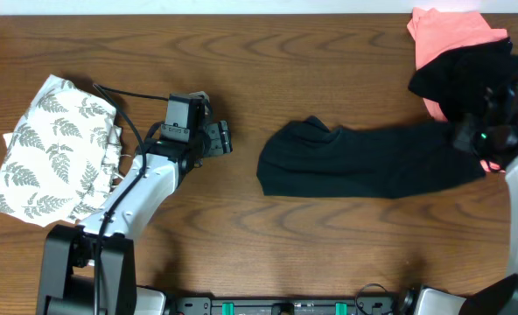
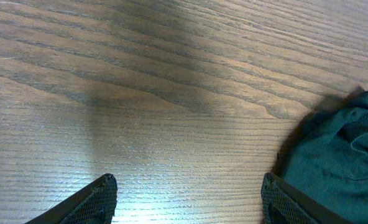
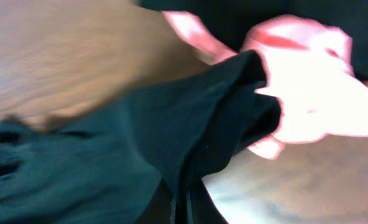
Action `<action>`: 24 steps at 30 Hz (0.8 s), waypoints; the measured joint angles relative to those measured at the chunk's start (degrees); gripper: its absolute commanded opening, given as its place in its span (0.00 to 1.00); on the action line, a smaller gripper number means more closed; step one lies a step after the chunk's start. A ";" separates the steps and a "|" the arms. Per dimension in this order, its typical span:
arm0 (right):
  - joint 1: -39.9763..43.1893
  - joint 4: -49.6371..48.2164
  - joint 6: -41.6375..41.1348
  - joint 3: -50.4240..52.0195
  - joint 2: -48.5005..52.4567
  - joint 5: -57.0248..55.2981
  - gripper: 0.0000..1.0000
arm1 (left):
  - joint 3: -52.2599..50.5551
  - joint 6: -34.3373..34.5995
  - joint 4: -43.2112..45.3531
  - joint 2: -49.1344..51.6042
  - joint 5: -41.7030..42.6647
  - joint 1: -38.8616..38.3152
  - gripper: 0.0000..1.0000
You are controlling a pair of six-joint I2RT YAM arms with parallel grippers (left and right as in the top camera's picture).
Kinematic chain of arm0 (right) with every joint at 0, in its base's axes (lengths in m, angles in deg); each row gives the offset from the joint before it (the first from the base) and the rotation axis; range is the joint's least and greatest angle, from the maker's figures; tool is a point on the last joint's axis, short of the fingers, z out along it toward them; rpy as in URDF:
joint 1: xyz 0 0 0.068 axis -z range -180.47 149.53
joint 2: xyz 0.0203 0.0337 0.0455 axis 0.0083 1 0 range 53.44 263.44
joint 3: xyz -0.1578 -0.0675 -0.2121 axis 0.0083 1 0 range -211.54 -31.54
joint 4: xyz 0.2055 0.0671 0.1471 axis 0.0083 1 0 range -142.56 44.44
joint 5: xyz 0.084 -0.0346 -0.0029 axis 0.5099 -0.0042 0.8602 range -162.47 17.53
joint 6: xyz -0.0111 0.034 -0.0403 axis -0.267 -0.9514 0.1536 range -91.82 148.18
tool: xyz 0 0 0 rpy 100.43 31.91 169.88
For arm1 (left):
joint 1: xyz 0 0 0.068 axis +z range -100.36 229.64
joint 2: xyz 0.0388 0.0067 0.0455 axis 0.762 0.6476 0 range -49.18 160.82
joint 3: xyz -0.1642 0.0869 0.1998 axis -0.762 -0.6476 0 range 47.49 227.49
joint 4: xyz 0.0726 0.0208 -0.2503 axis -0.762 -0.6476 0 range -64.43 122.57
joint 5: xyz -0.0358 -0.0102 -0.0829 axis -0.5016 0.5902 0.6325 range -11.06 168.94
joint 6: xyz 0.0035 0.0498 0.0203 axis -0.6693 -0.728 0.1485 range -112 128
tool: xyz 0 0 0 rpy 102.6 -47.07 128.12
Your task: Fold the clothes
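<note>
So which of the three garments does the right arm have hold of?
The dark garment, stretched out centre-right with one end pinched in the right jaws. The coral one lies beside them; the fern-print one sits far left.

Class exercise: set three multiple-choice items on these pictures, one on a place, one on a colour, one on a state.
1. Where is the leaf-print cloth? A centre of the table B its left end C its right end
2. What colour is the corner garment partly under the dark garment? A coral B blue C yellow
3. How are the fingers of the left gripper? A shut on cloth B holding a hanger C apart over bare wood
1 B: overhead shows it far left. 2 A: coral shows top right. 3 C: left wrist view shows them apart, nothing between.
</note>
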 measured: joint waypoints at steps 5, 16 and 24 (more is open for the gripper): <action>-11.28 -4.13 -0.31 -1.90 0.00 1.62 0.01 | 0.00 0.00 -2.01 -2.01 0.00 0.37 0.75; -31.45 -15.17 -4.87 -2.12 10.03 2.69 0.01 | -0.07 0.00 -7.61 -20.79 -0.09 3.85 0.75; -42.84 -19.85 -8.17 -2.10 22.58 3.63 0.01 | -0.07 0.00 -11.17 -29.94 -0.02 3.82 0.75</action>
